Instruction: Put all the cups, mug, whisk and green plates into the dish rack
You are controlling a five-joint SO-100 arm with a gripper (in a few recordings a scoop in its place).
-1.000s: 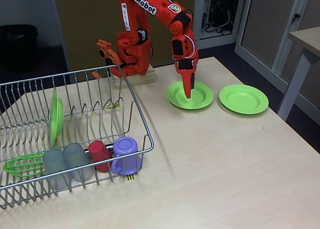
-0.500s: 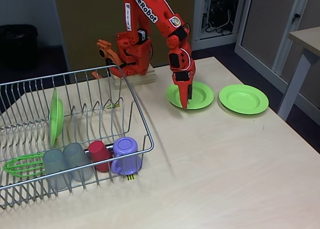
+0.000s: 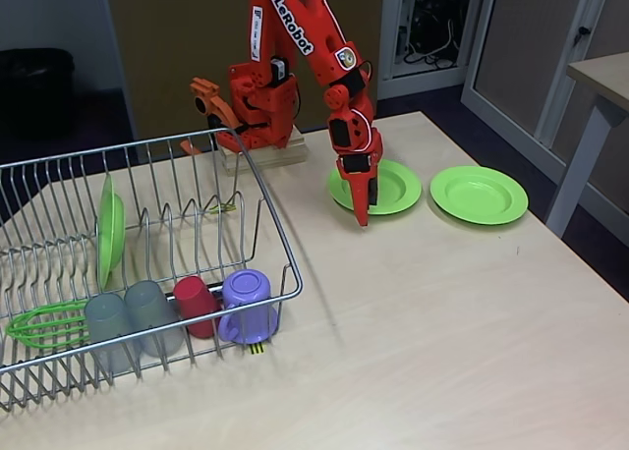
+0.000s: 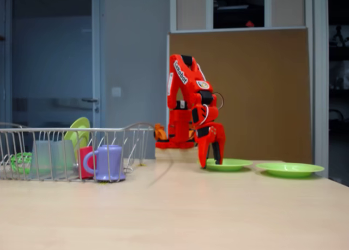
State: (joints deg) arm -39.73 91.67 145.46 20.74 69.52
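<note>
Green plastic plates remain to be racked: two lie flat on the table, the nearer plate under the gripper and the second plate just beside it, to the right in both fixed views. A third plate stands on edge in the dish rack, where the two grey cups, red cup, mug and whisk already sit.

Procedure for the grip: the jaws stand spread, as the low fixed view shows, straddling the near rim of the plate with tips at table level. Judged from this, one finger should slide under the rim and the other press on top before closing; lift only once the rim is pinched firmly, since a wide shallow plate is likely to slip or pivot.

Compared with one second ago, the gripper has moved from the plate's centre to its near edge and dropped lower. Plates and rack contents are unchanged.
</note>
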